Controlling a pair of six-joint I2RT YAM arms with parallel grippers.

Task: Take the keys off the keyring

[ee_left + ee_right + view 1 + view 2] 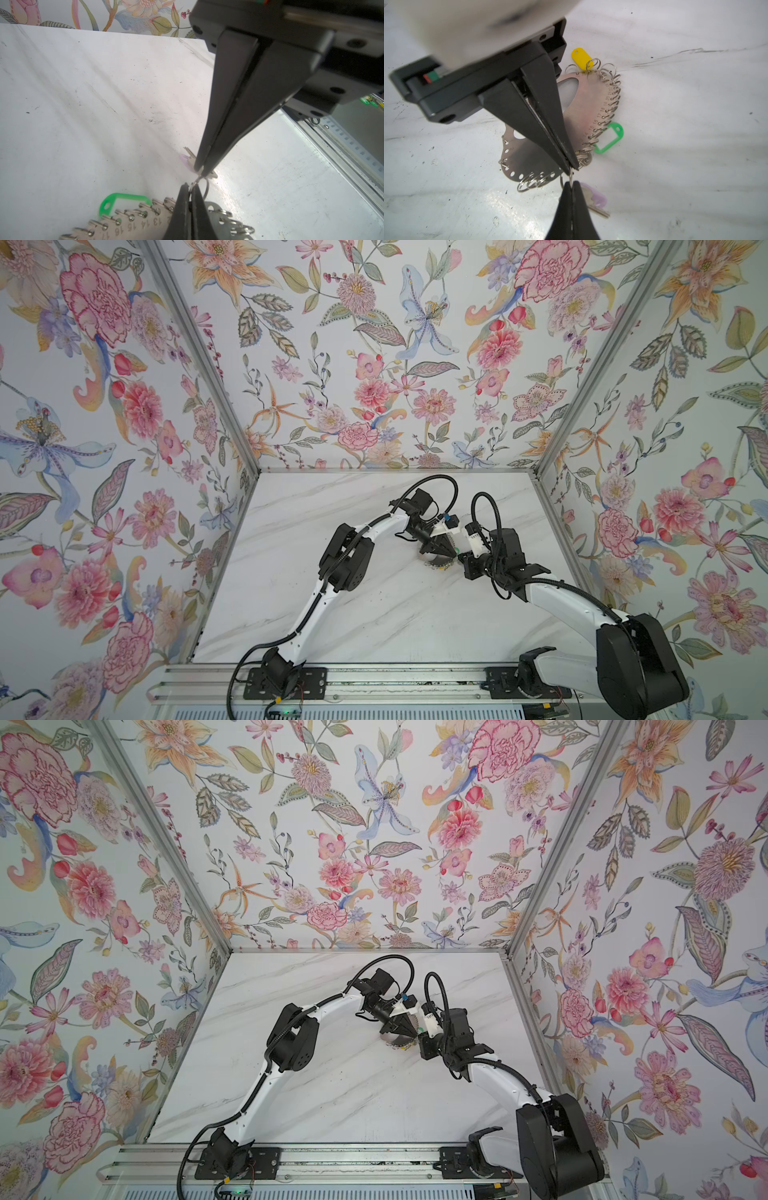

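The keyring [583, 99], a flat grey-brown plate fringed with small silver rings, lies on the marble table and shows in both top views [434, 562] [395, 1043]. My left gripper [572, 168] [190, 186] and right gripper [572, 184] [201, 169] meet tip to tip at the plate's edge. Both are shut on one small wire ring [571, 176]. A key with a lilac tag [595, 197] [187, 160] hangs just behind the right fingertips. A green tag [609, 138] and a yellow tag [581, 57] hang from other rings. Their keys are hidden.
Several loose-looking silver rings [532, 182] bunch at the plate's near edge. Floral walls [374, 364] enclose the table on three sides. An aluminium rail [374, 680] carrying both arm bases runs along the front edge.
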